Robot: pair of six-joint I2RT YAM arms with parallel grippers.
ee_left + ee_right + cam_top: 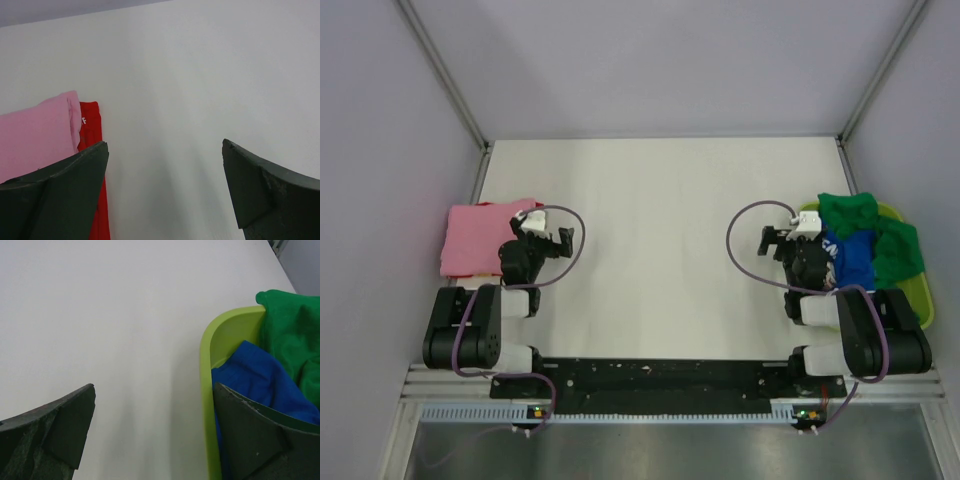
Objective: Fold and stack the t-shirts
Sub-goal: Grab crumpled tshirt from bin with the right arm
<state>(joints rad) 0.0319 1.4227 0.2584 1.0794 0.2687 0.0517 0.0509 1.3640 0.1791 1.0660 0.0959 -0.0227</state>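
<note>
Folded pink cloth t-shirt (480, 238) at left side of white table (660, 200), red cloth edge (90, 135) beneath it. Left gripper (561, 243) just right of it, fingers apart, empty. Right gripper (770, 240) equally spread, empty. Lime-green plastic basket (918, 292) at right holds royal-blue tee (852, 258) and crumpled green tees (850, 212).

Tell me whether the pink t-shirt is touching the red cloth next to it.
Touching. The left wrist view shows the pink t-shirt lying on the red cloth, whose edge pokes out from beneath it with no gap.
</note>
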